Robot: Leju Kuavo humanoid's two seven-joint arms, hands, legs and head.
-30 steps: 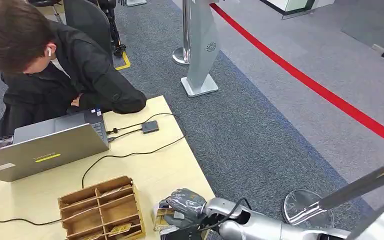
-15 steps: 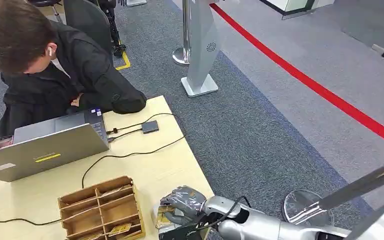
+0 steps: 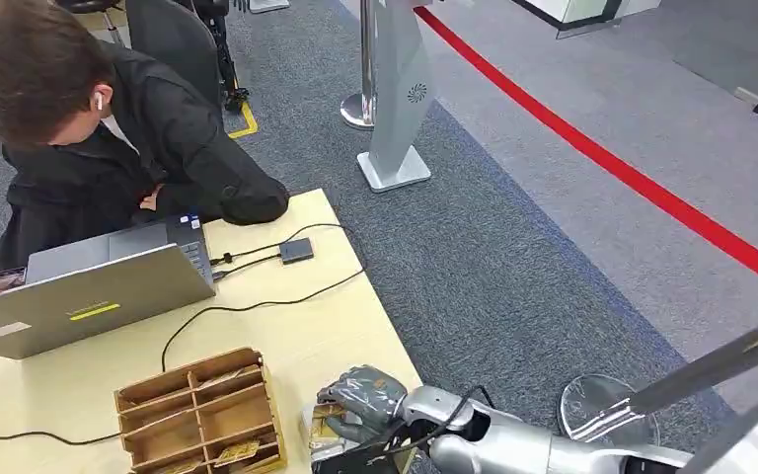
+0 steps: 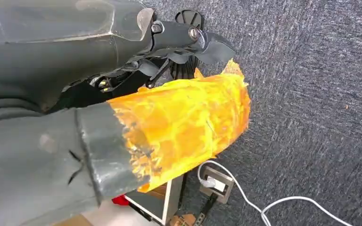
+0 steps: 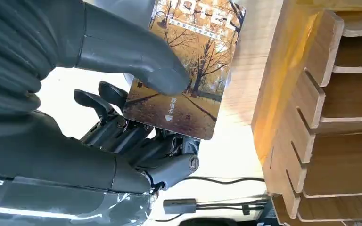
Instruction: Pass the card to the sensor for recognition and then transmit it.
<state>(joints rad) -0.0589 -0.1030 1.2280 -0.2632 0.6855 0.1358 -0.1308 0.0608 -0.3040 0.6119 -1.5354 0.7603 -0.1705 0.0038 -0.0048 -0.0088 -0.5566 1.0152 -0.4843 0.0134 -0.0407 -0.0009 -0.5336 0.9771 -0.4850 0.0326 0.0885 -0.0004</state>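
My right hand (image 3: 357, 397) is low over the near right corner of the pale wooden table (image 3: 286, 336), next to a wooden divider tray (image 3: 197, 415). It holds a card (image 5: 188, 70) printed with autumn trees, the thumb (image 5: 136, 56) pressing on its face and the dark fingers (image 5: 136, 141) beneath it. In the head view the card (image 3: 323, 423) peeks out under the hand. The sensor (image 3: 296, 249), a small black box on a cable, lies further up the table. My left hand (image 4: 179, 122) hangs over grey carpet, its thumb wrapped in orange tape, holding nothing.
A person in black (image 3: 109, 128) leans over an open laptop (image 3: 89, 291) at the table's far left. Cables (image 3: 257, 304) cross the tabletop. The tray (image 5: 320, 117) has several slots holding cards. A silver pillar (image 3: 395, 99) and a stanchion base (image 3: 607, 410) stand on the carpet to the right.
My right hand has shifted slightly toward the tray and its fingers have curled closer round the card. The person and the table's things have stayed put.
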